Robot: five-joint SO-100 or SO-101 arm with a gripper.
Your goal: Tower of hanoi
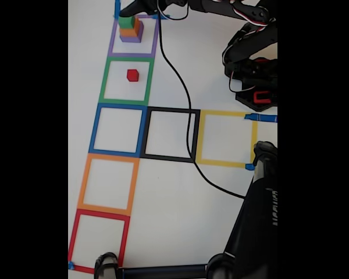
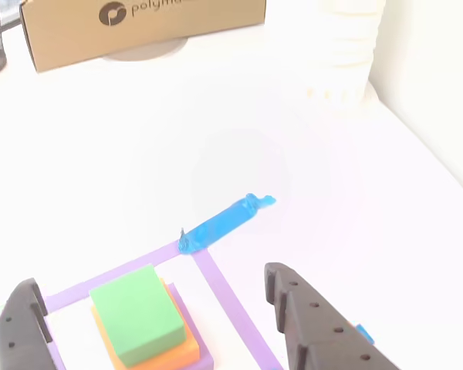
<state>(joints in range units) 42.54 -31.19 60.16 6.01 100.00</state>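
Three cubes stand stacked inside the purple tape square [image 1: 133,42] at the top of the fixed view: the purple cube [image 1: 131,38] at the bottom, the orange cube [image 1: 134,29] on it, the green cube [image 1: 126,22] on top; the red cube [image 1: 132,75] sits alone in the green tape square [image 1: 127,81] just below, apart from the stack; the blue, orange, red, black and yellow tape squares hold nothing. The stack rises upright from the white worktop [image 1: 174,197]; in the other view the green cube [image 2: 137,314] sits slightly turned on the orange cube [image 2: 181,348], whose edge peeks out around it, with a sliver of the purple cube [image 2: 207,359] underneath. The hand [image 2: 162,316] is spread open, one dark finger [image 2: 23,327] left of the stack and the other well to its right, neither touching the cubes; the stack lies between them, closer to the left finger. A strip of blue tape [image 2: 224,222] lies at the corner of the purple square, beyond the stack; a cardboard box [image 2: 139,23] stands at the far edge.
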